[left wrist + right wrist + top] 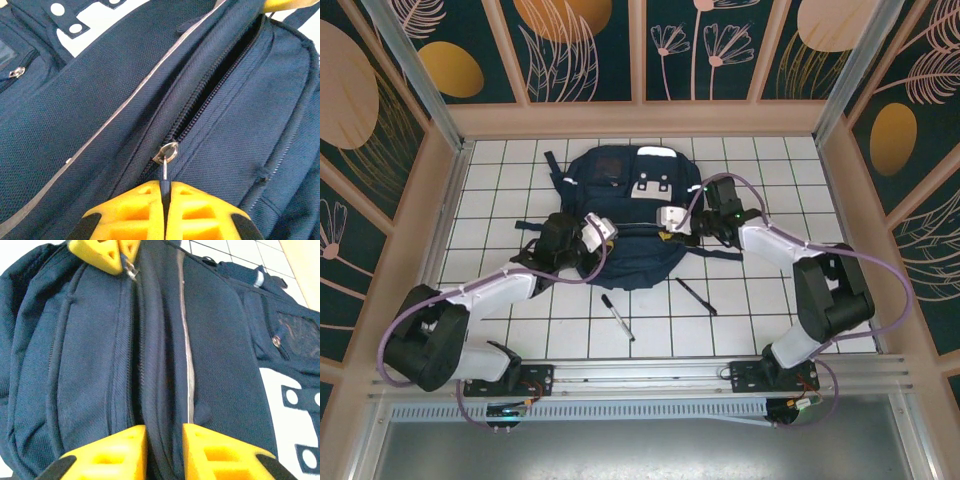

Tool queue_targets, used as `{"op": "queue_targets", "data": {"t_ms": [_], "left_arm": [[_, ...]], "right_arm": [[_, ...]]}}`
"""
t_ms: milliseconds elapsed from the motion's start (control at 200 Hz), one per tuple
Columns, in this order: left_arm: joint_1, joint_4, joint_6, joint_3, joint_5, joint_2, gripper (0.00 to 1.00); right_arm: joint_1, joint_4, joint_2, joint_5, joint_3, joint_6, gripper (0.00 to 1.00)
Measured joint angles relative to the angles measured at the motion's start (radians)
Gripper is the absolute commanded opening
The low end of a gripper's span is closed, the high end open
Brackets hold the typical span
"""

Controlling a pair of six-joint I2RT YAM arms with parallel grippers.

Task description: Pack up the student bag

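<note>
The student bag (620,190) is a navy backpack lying flat in the middle of the tiled table, with white patches near its top. My left gripper (603,229) (165,186) rests on the bag's left side, shut on the metal zipper pull (167,152) of the front pocket. The zip (220,70) runs away from it, partly parted. My right gripper (672,217) (164,432) is on the bag's right side, its jaws slightly apart, with a ridge of bag fabric (162,390) beside the zip lying between them. The left gripper (120,255) shows at the far end of that zip.
A black-and-white marker (617,316) and a black pen (697,296) lie on the tiles in front of the bag. A light reflective stripe (186,340) runs along the bag. Wooden walls close in the table on three sides.
</note>
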Motion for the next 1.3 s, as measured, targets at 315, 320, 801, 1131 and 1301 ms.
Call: {"op": "queue_targets", "data": {"t_ms": [315,320,801,1131,1301], "left_arm": [[-0.001,0.024,-0.058,-0.010,0.074,-0.023,0.00],[-0.002,0.025,-0.060,-0.010,0.074,-0.023,0.00],[0.078,0.005,-0.073,-0.006,0.022,-0.034,0.00],[0.075,-0.045,0.013,0.000,0.066,-0.039,0.00],[-0.010,-0.023,-0.021,0.000,0.082,-0.049,0.00]], "right_arm": [[0.116,0.109,0.005,-0.035,0.014,0.180,0.59],[0.118,0.110,0.007,-0.035,0.015,0.182,0.58],[0.135,0.114,0.067,0.122,0.025,0.151,0.00],[0.094,0.140,0.009,0.072,-0.036,0.176,0.45],[0.238,0.234,0.057,0.068,-0.046,0.253,0.54]]}}
